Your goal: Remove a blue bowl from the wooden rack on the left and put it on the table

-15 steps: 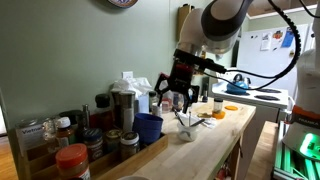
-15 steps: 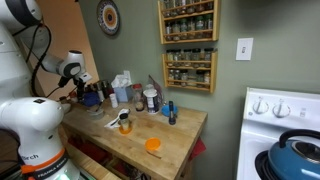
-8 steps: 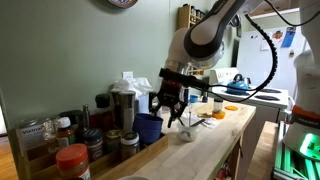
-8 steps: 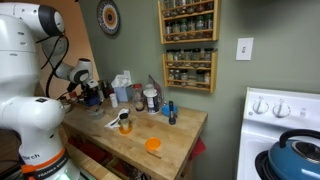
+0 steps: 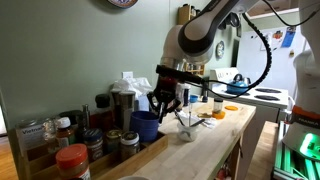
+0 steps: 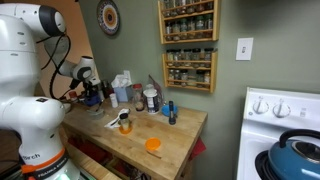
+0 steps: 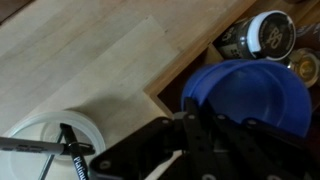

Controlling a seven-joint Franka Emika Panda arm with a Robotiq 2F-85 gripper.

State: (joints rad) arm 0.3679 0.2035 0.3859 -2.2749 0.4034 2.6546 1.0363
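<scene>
Stage: grasp | blue bowl [image 5: 145,126] sits in wooden rack [image 5: 140,152] | gripper [image 5: 166,108] closing, jaws nearly shut, on bowl's rim | left to do: lift, set on table [image 5: 215,135]

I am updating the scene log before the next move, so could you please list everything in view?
blue bowls: two, cobalt, stacked in the wooden rack
wooden rack: one, light wood, on the table
jars: several, mixed lids, in the rack
table: one, pale wood
white dish: one, on the table beside the rack, holding markers
orange items: two, on the table
spice shelves: two, wooden, wall-mounted
clock: one, on the wall
kettle: one, blue, on the stove
stove: one, white
arm: one, white
hand: one, black, nearly closed on the top blue bowl's rim
</scene>
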